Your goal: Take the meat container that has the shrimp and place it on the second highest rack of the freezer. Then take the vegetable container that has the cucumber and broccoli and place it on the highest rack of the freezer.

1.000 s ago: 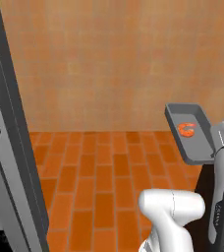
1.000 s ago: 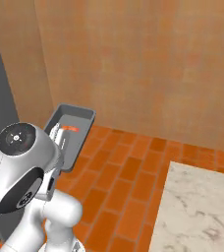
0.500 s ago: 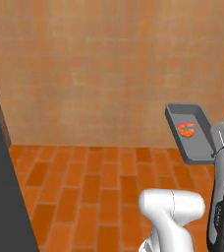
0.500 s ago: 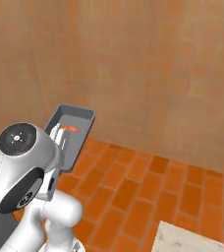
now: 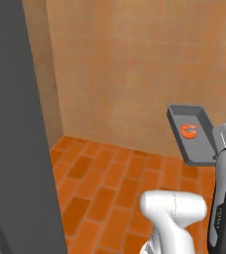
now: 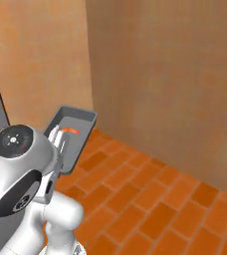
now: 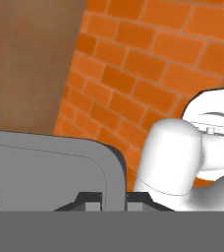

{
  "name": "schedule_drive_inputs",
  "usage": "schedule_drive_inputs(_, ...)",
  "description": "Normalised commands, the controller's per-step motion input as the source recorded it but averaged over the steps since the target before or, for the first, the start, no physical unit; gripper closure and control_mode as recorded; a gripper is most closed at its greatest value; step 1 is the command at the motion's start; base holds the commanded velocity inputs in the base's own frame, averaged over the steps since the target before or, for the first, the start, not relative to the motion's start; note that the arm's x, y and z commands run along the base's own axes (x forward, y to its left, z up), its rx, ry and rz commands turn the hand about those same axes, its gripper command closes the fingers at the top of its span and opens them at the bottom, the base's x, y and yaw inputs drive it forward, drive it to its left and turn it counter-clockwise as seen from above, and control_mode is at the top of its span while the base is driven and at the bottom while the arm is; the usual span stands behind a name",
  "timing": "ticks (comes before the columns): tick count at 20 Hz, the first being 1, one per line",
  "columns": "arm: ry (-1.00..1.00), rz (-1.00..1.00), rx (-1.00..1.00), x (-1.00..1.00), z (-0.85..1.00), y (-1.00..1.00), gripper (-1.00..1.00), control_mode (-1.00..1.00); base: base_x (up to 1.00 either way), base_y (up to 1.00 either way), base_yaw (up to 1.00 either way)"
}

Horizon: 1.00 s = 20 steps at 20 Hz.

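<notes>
From my station I saw the meat container (image 5: 192,134), a shallow dark grey tray, held up in the air at the end of the arm, above the orange brick floor (image 5: 115,183) and in front of the tan wall (image 5: 135,64). One small curled shrimp (image 5: 188,131) lay inside it, near the tray's middle. In the hand view the gripper (image 7: 115,199) had its two dark tips set on either side of the tray's wall, clamped on it. The freezer's (image 5: 16,129) grey side stood at the left, well apart from the tray.
</notes>
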Motion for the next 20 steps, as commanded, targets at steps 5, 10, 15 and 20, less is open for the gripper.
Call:
schedule_drive_inputs(5, 0.0, 0.0, 0.0, 0.0, 0.0, 0.0, 1.0, 1.0, -0.17, 0.38, 0.59)
schedule_drive_inputs(10, 0.0, 0.0, 0.0, 0.0, 0.0, 0.0, 1.0, 1.0, -0.05, 0.19, 0.61)
schedule_drive_inputs(15, 0.0, 0.0, 0.0, 0.0, 0.0, 0.0, 1.0, 1.0, 0.02, 0.01, 0.57)
schedule_drive_inputs(20, 0.0, 0.0, 0.0, 0.0, 0.0, 0.0, 1.0, 1.0, 0.0, 0.06, 0.53)
